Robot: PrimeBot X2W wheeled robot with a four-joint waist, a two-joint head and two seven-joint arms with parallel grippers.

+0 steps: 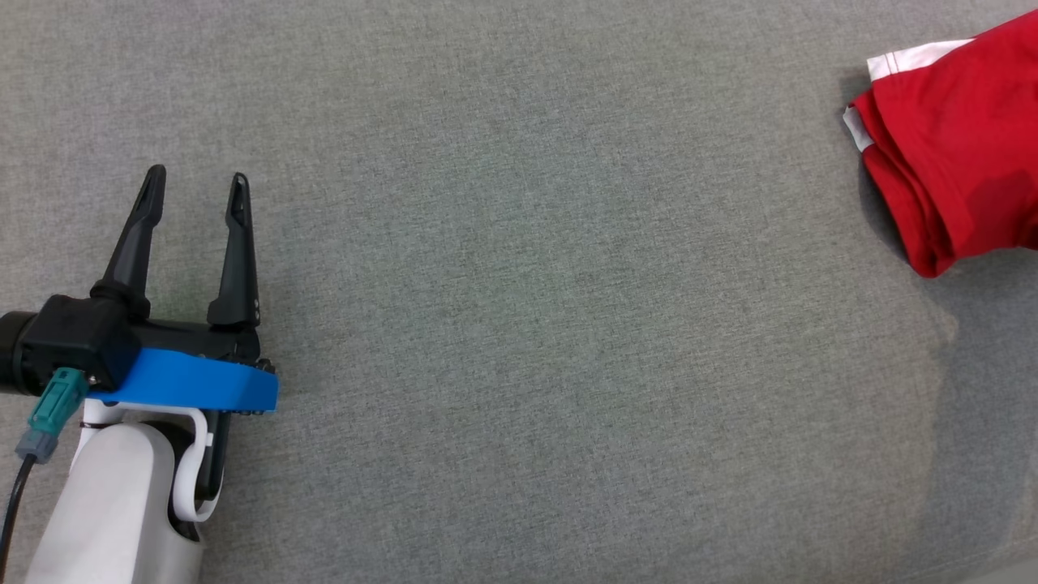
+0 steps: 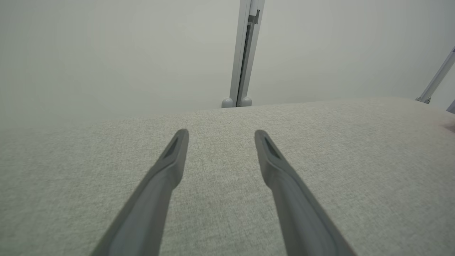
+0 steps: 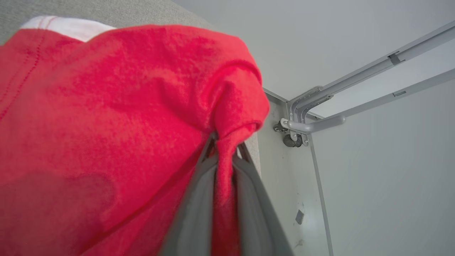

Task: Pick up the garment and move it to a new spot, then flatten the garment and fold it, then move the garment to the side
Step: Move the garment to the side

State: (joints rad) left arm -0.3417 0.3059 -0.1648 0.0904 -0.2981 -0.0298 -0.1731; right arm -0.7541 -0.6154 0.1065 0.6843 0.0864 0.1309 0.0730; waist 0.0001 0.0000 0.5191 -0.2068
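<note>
Garment (image 1: 949, 146), red with white trim, shows bunched at the far right of the head view over the grey cloth surface (image 1: 527, 324), well apart from the left gripper (image 1: 197, 175), whose fingers stand spread. Left wrist view: those fingers gape above bare cloth. Right wrist view: the right gripper (image 3: 226, 142) pinches a red fold.
</note>
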